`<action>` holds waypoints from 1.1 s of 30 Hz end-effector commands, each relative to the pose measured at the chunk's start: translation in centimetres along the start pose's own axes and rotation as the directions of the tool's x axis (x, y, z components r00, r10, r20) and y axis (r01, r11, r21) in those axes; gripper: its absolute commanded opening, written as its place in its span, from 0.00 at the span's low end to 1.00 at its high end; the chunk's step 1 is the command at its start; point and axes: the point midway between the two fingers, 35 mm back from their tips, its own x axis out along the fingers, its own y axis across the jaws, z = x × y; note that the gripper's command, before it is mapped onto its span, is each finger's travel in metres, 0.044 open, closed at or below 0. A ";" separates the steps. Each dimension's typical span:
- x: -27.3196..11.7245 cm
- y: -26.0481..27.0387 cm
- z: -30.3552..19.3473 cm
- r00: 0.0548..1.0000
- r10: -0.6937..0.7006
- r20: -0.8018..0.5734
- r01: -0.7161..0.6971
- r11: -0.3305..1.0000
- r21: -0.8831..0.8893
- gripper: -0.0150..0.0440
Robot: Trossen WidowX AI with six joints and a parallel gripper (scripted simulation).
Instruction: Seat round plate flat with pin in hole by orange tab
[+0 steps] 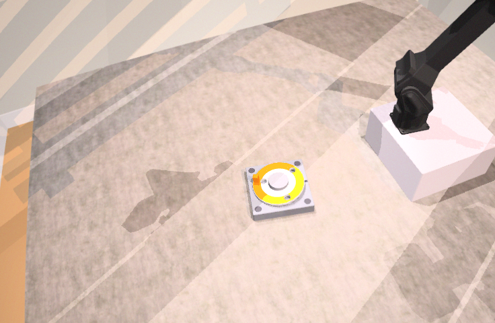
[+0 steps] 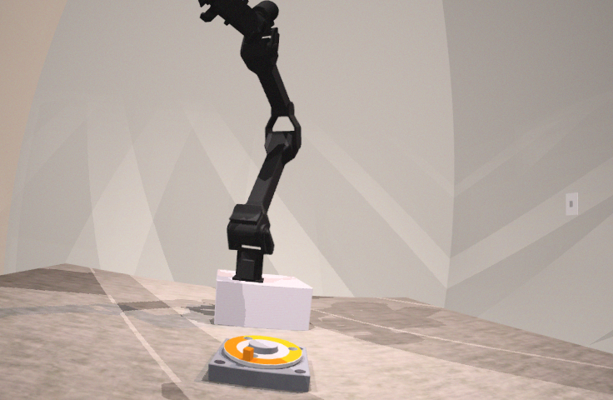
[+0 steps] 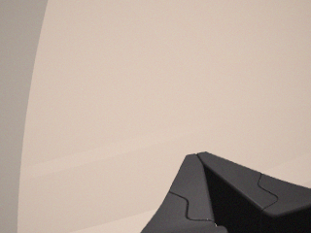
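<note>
- While my fingers are pressed together on nothing, high above the desk, I am not yet beside the orange tab.
- I am not yet pushing the plate, seated on the base, round.

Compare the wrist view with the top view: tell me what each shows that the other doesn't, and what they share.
Only the wrist view shows the gripper: its dark fingers meet at the tips with nothing between them, against a plain wall. Only the top view shows the round plate on the grey base, its orange tab on the left side, the post in the centre, and the arm's shoulder on the white pedestal. They share only the robot itself; no single object shows in both.
</note>
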 end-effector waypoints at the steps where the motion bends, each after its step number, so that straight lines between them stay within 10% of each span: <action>1: 0.8 6.6 -3.8 0.979 0.180 -0.096 -0.184 0.982 -0.030 0.25; 19: -8.5 28.9 -20.0 0.504 0.678 -0.536 -0.773 0.631 0.071 0.25; 33: -26.3 36.0 -31.7 -0.134 0.575 -0.807 -0.901 0.269 0.341 0.25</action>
